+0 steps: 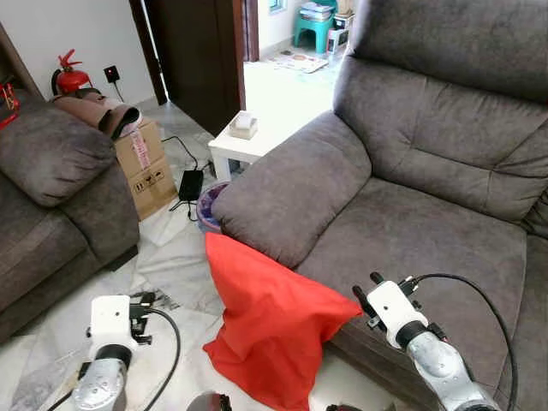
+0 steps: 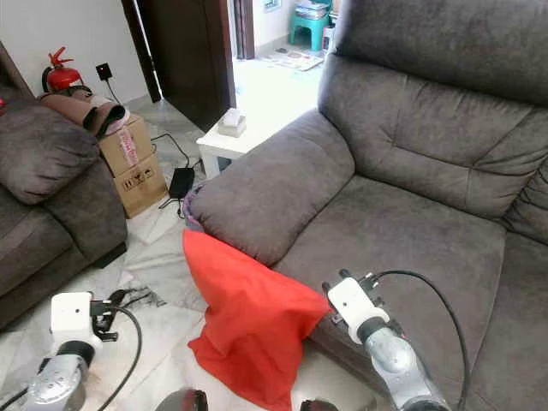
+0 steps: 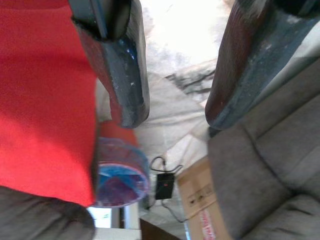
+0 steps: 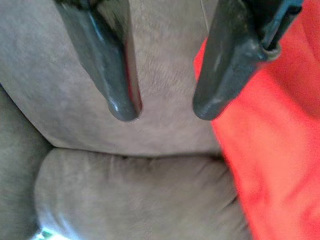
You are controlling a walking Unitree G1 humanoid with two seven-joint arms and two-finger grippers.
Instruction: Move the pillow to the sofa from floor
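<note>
Pillow (image 1: 270, 330), red, leans on sofa (image 1: 411, 231) front, bottom on floor; both grippers, left (image 3: 175, 107) and right (image 4: 165, 107), flank it spread and empty, so grasp comes next, likely squeezing from both sides.

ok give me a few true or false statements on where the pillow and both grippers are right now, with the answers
1. The red pillow leans against the front of the grey sofa, its lower end on the floor. True.
2. The right gripper is shut on the pillow. False: its jaws are open, with the pillow beside one finger.
3. The left gripper has its jaws open with nothing between them. True.
4. The pillow already lies flat on the sofa seat. False: only its upper corner rests on the seat edge.
5. A cardboard box stands on the white side table. False: it stands on the floor, by the other sofa.
</note>
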